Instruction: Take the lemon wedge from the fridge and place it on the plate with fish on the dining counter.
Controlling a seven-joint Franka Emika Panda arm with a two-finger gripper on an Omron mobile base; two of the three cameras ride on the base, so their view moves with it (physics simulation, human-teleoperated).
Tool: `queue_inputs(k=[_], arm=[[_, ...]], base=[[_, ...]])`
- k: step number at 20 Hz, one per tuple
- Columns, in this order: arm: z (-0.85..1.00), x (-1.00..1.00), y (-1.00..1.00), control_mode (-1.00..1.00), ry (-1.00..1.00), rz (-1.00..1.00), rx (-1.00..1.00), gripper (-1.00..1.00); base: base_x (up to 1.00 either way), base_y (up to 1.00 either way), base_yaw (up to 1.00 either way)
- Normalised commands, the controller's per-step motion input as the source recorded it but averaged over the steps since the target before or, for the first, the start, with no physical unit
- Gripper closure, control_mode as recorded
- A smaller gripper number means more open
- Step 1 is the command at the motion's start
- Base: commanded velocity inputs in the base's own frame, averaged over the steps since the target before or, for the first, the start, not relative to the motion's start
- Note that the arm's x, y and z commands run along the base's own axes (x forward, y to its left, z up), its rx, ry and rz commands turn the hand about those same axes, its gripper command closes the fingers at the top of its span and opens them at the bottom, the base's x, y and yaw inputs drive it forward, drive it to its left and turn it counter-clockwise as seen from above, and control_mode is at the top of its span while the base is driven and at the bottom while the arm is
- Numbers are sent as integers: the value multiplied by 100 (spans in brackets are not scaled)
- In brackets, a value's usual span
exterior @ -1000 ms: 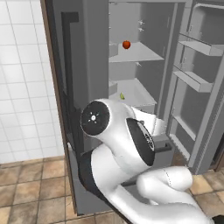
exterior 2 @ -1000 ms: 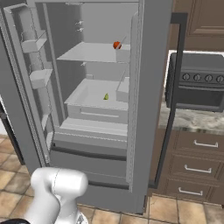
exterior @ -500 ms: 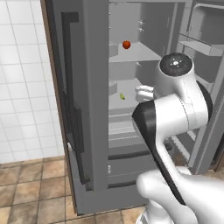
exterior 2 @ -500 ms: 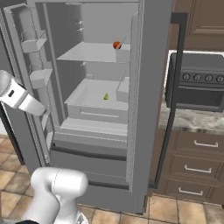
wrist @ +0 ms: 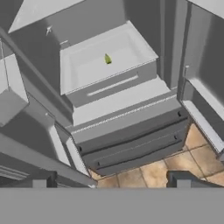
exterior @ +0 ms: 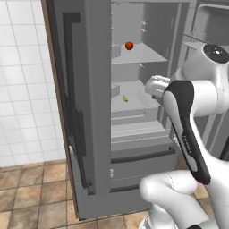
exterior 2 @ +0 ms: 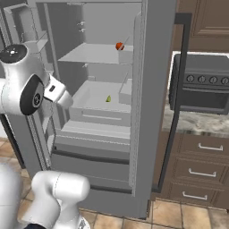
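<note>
The arm has swung up toward the open fridge [exterior 2: 152,89]; the wide, empty gripper [wrist: 109,180] faces the lemon wedge [wrist: 107,58] well beyond it, lying in a drawer [wrist: 78,65] above tiled floor [wrist: 148,173].

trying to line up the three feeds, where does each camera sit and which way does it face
Left base view: behind the arm on its left, facing the open fridge; the white arm rises at lower right.
Right base view: behind on the right, facing the fridge and the stove beside it; the arm rises at lower left.
Hand view: on the hand, open, looking down into the fridge; dark fingertips at the bottom.
All three share the lemon wedge in a pale tray; both base views share the red fruit above.
</note>
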Motion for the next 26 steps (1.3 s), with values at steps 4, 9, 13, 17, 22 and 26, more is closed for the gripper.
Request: queue_inputs(k=[4,9,13,17,22,26], arm=[[6,72,0,-100,-3,26,24,-100],[5,59,0,-100,-2,30,25,-100],[0,77,18,-100,1,24,19,-100],[0,83,54,-100,8,15,15,-100],[0,64,66,-100,15,18,10,-100],[-5,62,41,-100,6,19,5,-100]], base=[[0,0,0],[0,0,0],[0,0,0],[0,0,0],[0,0,0],[0,0,0]])
